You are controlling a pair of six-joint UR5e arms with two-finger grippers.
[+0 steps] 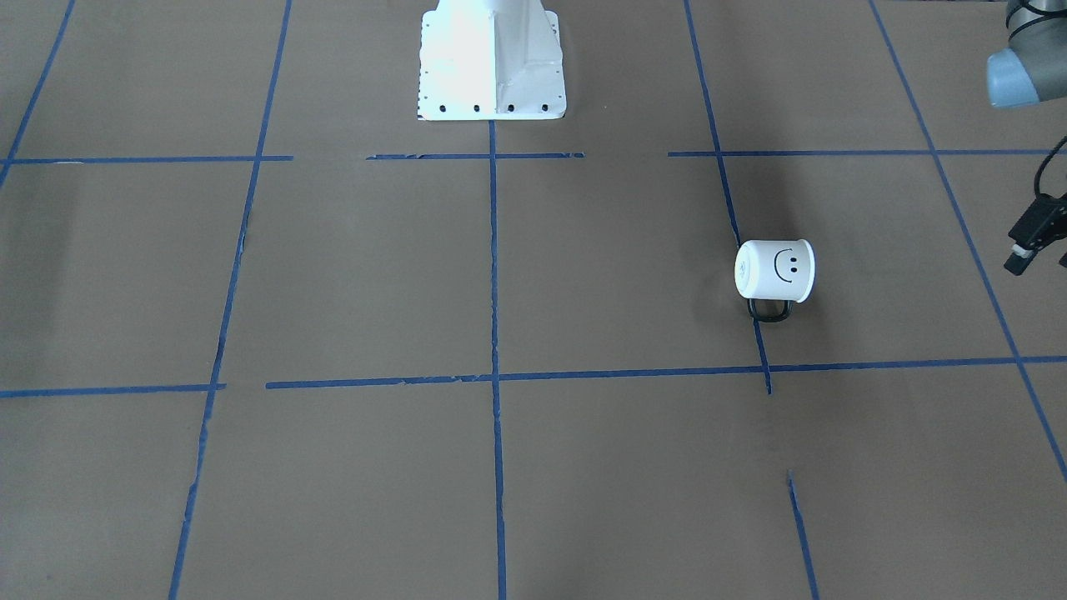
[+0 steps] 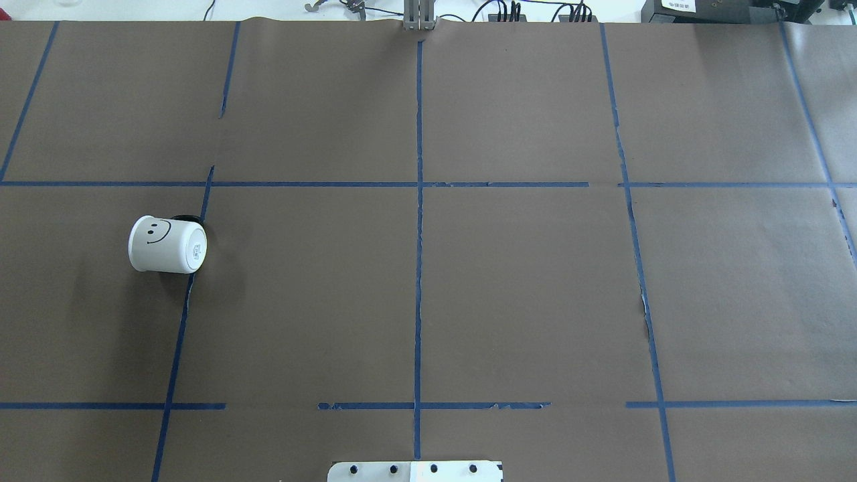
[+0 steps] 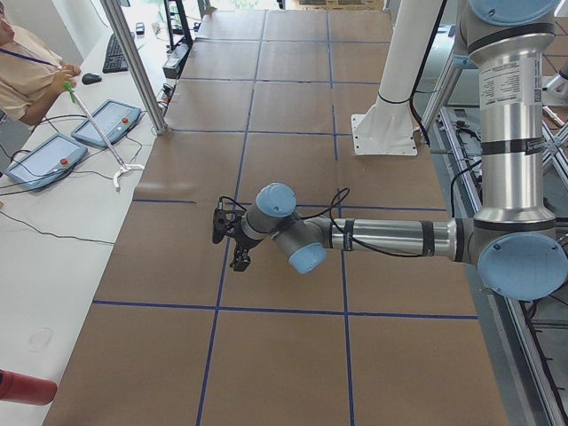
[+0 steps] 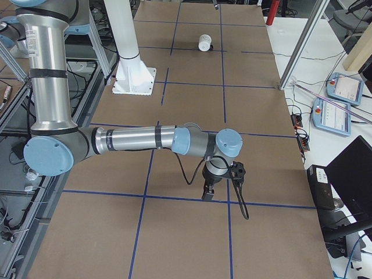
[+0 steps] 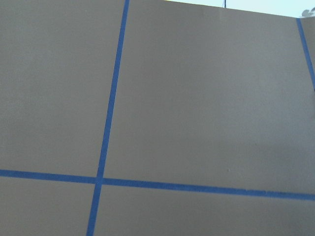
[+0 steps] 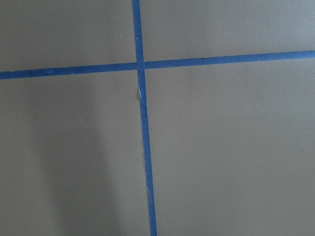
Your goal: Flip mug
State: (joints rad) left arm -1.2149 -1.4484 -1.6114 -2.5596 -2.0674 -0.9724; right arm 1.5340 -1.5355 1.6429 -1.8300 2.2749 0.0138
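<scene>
The white mug (image 1: 775, 269) with a black smiley lies on its side on the brown paper, on the robot's left half of the table. Its flat base faces the table's middle and its black loop handle rests against the paper. It also shows in the overhead view (image 2: 167, 244) and far off in the exterior right view (image 4: 204, 42). My left gripper (image 3: 238, 248) hangs above the table beside the mug; only a black part shows at the front view's edge (image 1: 1032, 237), but it is open. My right gripper (image 4: 207, 192) hangs far from the mug; it is open.
Blue tape lines grid the brown paper. The white robot base (image 1: 492, 62) stands at the table's rear middle. An operator (image 3: 27, 62) and teach pendants (image 3: 106, 120) are on a side table. Both wrist views show only paper and tape.
</scene>
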